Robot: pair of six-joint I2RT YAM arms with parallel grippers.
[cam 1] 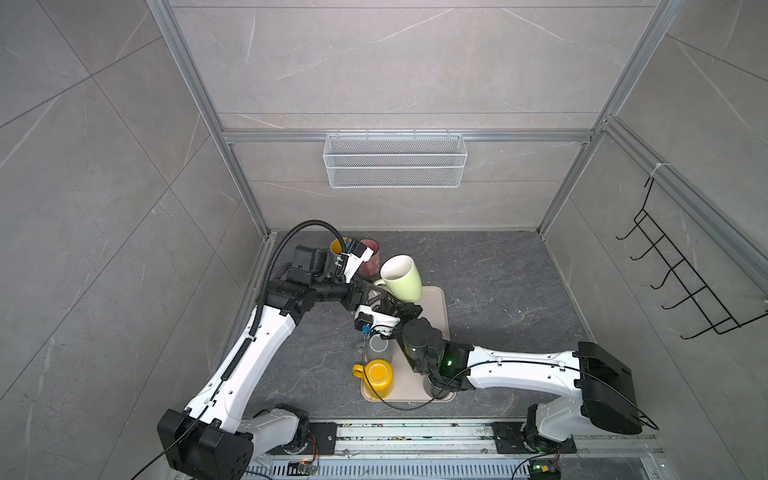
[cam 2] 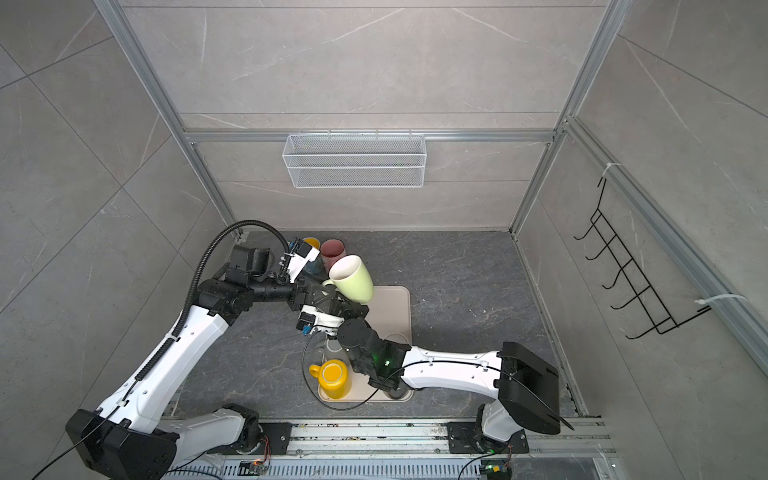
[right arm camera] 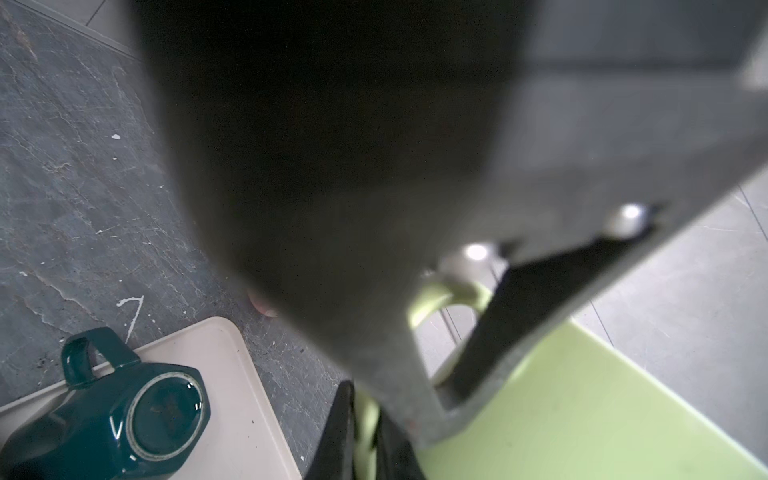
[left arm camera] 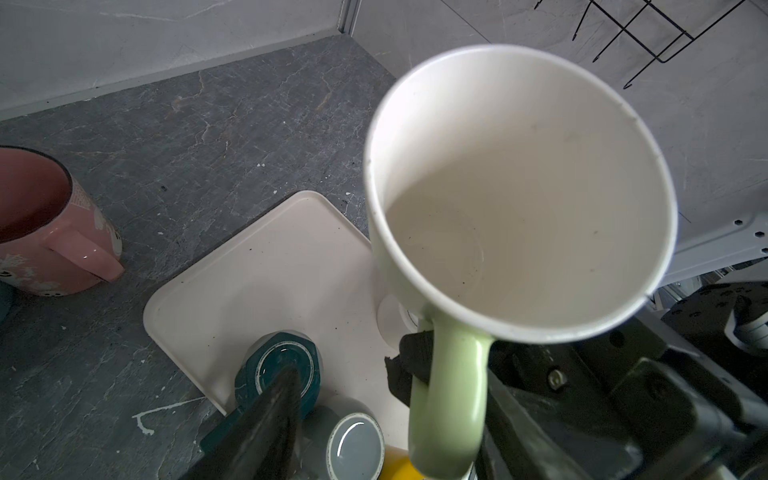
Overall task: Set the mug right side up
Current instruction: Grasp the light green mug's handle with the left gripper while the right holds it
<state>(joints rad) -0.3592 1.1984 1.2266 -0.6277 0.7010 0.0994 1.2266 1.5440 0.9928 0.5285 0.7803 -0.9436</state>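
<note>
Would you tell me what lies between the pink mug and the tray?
Only bare dark countertop, in the left wrist view; pink mug and tray stand apart.

Soft even light, faint shadows; top views bow at edges, right wrist foreground blurred

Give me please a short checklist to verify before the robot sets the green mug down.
1. The green mug has its mouth up: ok, though tilted.
2. The right pincer is shut on the handle: ok.
3. The left pincer is free of the handle: cannot tell; it stands open astride it.
4. The tray has bare space for landing: ok.
5. The teal mug is clear of the way down: cannot tell.
</note>
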